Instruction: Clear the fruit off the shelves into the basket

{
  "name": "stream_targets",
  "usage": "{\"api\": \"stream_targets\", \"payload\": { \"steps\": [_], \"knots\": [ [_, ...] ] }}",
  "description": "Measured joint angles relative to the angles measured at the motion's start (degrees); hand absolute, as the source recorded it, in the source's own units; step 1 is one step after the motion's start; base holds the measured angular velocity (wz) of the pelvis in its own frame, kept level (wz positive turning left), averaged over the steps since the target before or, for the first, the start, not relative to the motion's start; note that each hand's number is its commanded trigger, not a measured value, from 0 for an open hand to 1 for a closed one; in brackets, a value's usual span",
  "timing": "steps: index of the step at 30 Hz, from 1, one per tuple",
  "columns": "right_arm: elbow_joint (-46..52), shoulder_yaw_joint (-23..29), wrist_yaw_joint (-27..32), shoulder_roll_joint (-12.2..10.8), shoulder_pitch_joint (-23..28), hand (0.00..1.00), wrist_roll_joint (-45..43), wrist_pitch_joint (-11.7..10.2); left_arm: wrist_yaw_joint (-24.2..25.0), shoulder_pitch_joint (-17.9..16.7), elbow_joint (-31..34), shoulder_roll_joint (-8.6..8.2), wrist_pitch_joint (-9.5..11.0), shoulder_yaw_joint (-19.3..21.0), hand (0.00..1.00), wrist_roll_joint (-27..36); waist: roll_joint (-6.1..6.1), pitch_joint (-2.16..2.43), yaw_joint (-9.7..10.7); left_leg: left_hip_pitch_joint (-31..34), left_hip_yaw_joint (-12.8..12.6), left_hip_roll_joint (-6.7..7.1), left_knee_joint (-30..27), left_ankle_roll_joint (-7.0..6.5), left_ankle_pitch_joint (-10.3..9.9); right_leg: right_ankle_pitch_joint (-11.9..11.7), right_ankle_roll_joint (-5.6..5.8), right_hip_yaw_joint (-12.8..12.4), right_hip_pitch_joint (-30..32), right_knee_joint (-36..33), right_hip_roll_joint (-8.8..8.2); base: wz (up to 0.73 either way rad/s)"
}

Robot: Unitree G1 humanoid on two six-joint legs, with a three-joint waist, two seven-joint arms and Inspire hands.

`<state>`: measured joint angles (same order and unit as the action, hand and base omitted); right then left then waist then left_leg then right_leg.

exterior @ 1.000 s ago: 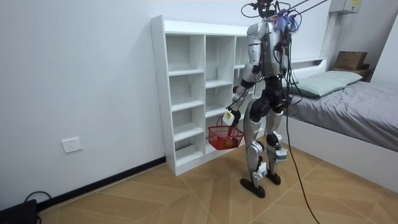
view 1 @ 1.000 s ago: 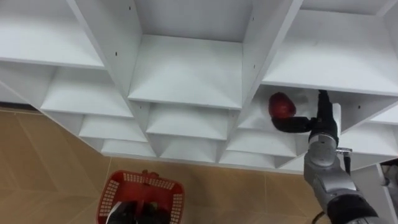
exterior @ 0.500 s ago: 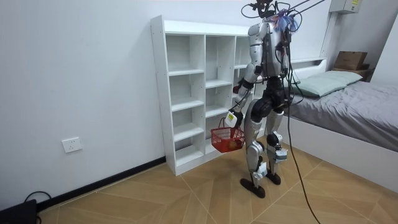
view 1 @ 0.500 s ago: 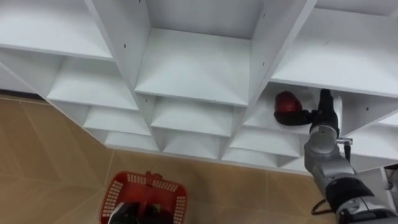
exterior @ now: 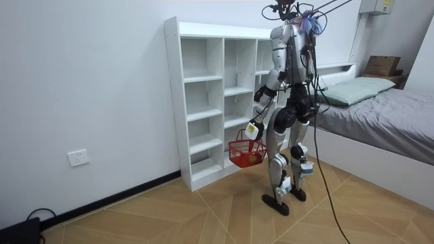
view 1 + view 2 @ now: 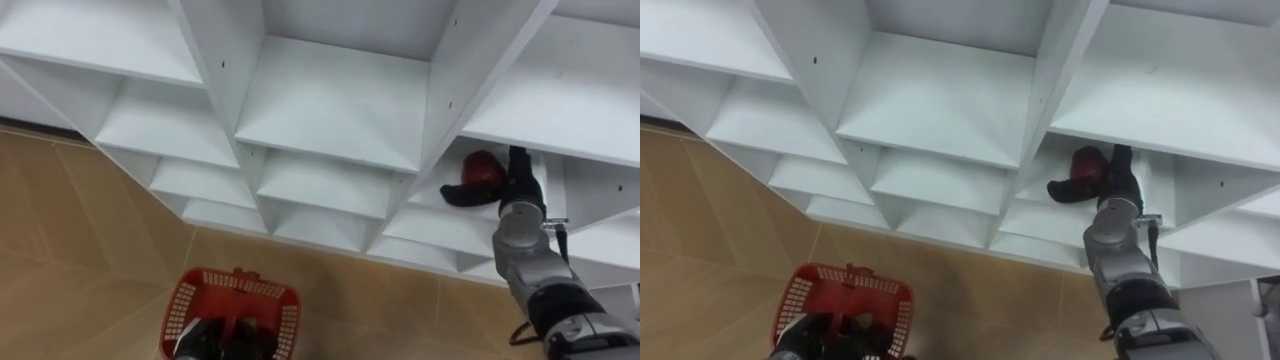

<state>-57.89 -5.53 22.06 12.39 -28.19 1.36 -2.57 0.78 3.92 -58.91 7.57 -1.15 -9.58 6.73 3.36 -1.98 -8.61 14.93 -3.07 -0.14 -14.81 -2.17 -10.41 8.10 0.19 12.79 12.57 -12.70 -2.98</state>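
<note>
Silver-grey humanoid w/ black joints, ribbed grey forearm, black right hand (image 6: 517,183), white tag at hand's back, dark cables + straps off shoulders.

Your surroundings, room view:
- bed (image 5: 386,122) at right, grey cover, pale green pillow (image 5: 346,89) at head end
- cardboard box (image 5: 382,66) on ledge behind pillow
- wall socket (image 5: 79,158) low on white wall (image 5: 88,81), left
- wood floor (image 5: 203,217), dark skirting (image 5: 115,200) along wall
</note>
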Motion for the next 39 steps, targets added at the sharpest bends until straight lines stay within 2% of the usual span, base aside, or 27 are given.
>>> {"api": "stream_targets", "payload": {
  "steps": [8, 11, 19, 20, 22, 26, 33, 39],
  "knots": [
    [-1.2, -1.3, -0.2, 0.3, -0.1, 0.0, -3.6, 0.0, 0.0, 0.0, -0.1, 0.09, 0.0, -0.1, 1.0, 0.1, 0.03, -0.25, -0.1, 0.4, 0.1, 0.04, -0.1, 0.01, 0.1, 0.0, 0.0, 0.1, 0.2, 0.0, -0.02, 0.0],
    [-2.3, -2.3, -0.1, 0.6, -0.8, 0.0, -5.0, 0.0, -0.1, 0.1, -0.1, 0.39, 0.0, -0.1, 1.0, 0.0, 0.36, -0.48, 0.0, 0.7, 0.4, 0.09, -0.1, 0.03, 0.2, 0.0, -0.01, 0.6, 0.4, 0.0, -0.06, 0.07],
    [-2.9, -2.3, -0.2, 1.3, -1.0, 0.0, -5.8, 0.1, -0.1, 0.3, -0.1, 0.82, -0.1, -0.2, 1.0, 0.0, 0.38, -0.49, 0.0, 0.9, 0.5, 0.12, -0.1, -0.01, 0.3, 0.0, -0.01, 1.2, 0.5, 0.0, -0.17, 0.02],
    [-3.0, -2.3, -0.2, 1.4, -1.0, 0.52, -5.9, 0.1, -0.1, 0.4, 0.0, 0.86, -0.1, -0.2, 1.0, 0.0, 0.38, -0.48, 0.0, 1.0, 0.5, 0.12, -0.2, -0.01, 0.3, 0.0, -0.01, 1.3, 0.5, 0.0, -0.18, 0.0],
    [-3.0, -2.3, -0.2, 1.4, -1.1, 1.0, -5.9, 0.1, -0.1, 0.7, 0.0, 0.87, -0.1, -0.2, 1.0, 0.0, 0.37, -0.48, 0.0, 1.1, 0.5, 0.12, -0.4, -0.01, 0.3, 0.0, -0.01, 1.3, 0.6, 0.0, -0.19, 0.0],
    [-4.8, -2.3, 0.7, 1.5, -2.6, 1.0, -5.9, 0.2, -0.1, 1.4, 0.0, 0.88, -0.1, -1.0, 1.0, 0.0, 0.34, -0.46, 0.0, 1.4, 0.5, 0.14, -0.6, -0.01, 0.3, 0.0, -0.01, 1.5, 0.6, 0.0, -0.21, 0.0],
    [-5.0, -2.6, 1.6, 3.7, -2.7, 1.0, -6.3, 0.6, -0.1, 1.5, 0.0, 0.96, -0.3, -1.4, 1.0, 0.0, 0.15, -0.35, -0.1, 1.4, 0.6, 0.07, -0.9, 0.02, 0.3, -0.1, -0.14, 1.5, 0.6, 0.0, -0.13, 0.0],
    [-5.0, -4.2, 1.5, 3.8, -2.7, 1.0, -6.3, 0.8, 0.0, 1.5, 0.0, 1.01, -0.3, -2.7, 1.0, 0.0, 0.1, -0.3, -0.2, 1.4, 0.6, 0.04, -0.9, 0.09, 0.4, -0.1, -0.24, 1.4, 0.5, 0.0, -0.09, 0.0]
  ]
}}
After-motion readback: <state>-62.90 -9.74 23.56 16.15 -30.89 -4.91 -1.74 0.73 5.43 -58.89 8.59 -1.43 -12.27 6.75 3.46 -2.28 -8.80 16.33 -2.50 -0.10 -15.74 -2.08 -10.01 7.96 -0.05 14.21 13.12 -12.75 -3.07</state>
